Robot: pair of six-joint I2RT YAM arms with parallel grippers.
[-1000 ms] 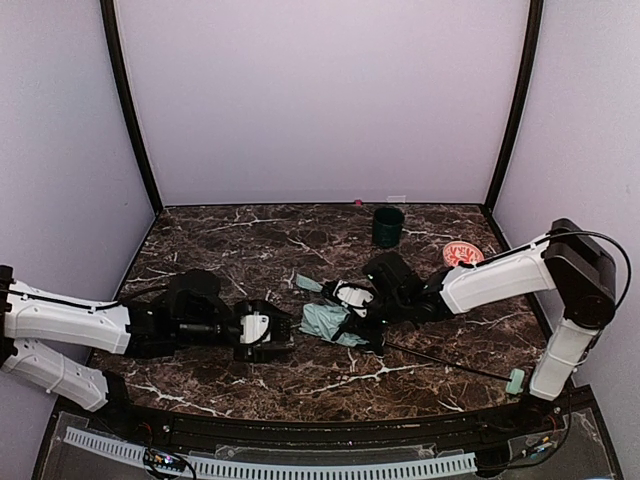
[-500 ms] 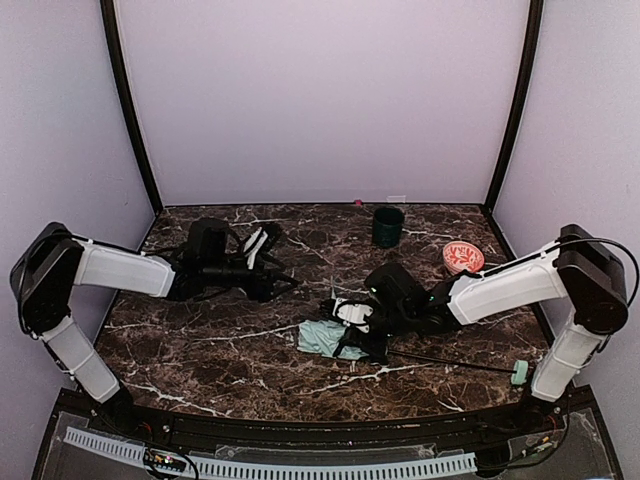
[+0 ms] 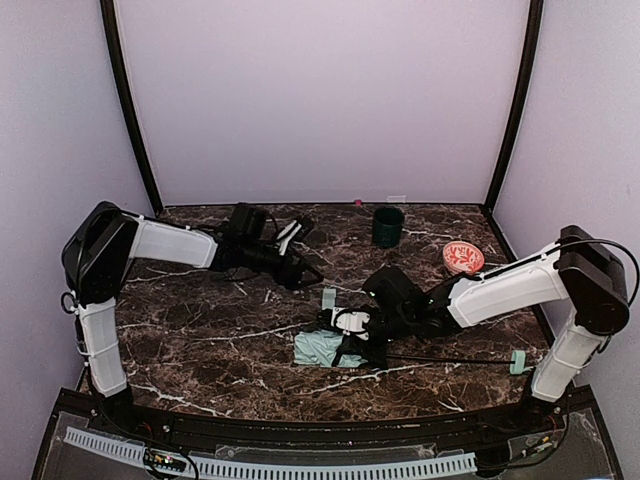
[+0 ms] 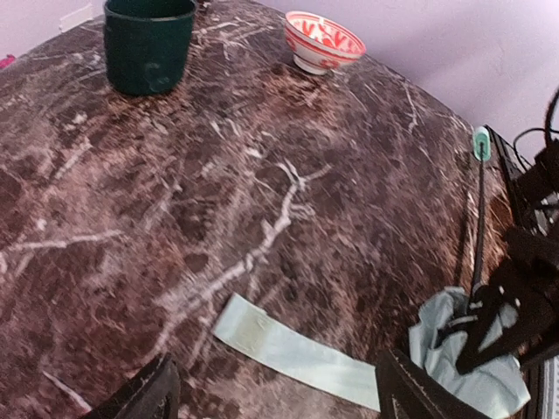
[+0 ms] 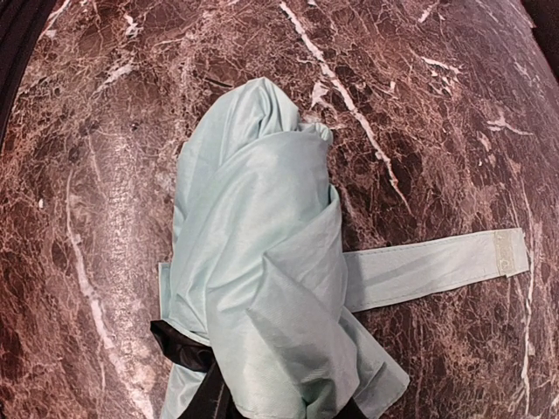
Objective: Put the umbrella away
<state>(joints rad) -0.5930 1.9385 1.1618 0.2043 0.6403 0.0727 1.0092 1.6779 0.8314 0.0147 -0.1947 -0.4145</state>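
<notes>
The umbrella (image 3: 318,348) lies folded on the marble table. Its pale mint canopy is bunched, and its thin black shaft (image 3: 450,362) runs right to the small mint handle (image 3: 516,362). Its mint closing strap (image 3: 328,298) lies flat, pointing to the far side. My right gripper (image 3: 356,338) is shut on the bunched canopy (image 5: 262,244), and its fingertips are mostly hidden under the fabric. My left gripper (image 3: 308,255) is open and empty, up and left of the umbrella. In the left wrist view the strap (image 4: 297,353) lies on the table between its fingers (image 4: 150,394).
A dark green cup (image 3: 388,226) stands at the back and also shows in the left wrist view (image 4: 148,44). A red-patterned bowl (image 3: 462,256) sits to the cup's right, and it shows in the left wrist view (image 4: 323,39) too. Lilac walls enclose the table (image 3: 200,330).
My left arm has swung from beside the canopy at the near left to the far left, and its gripper is open. My right gripper has drawn the umbrella slightly nearer.
</notes>
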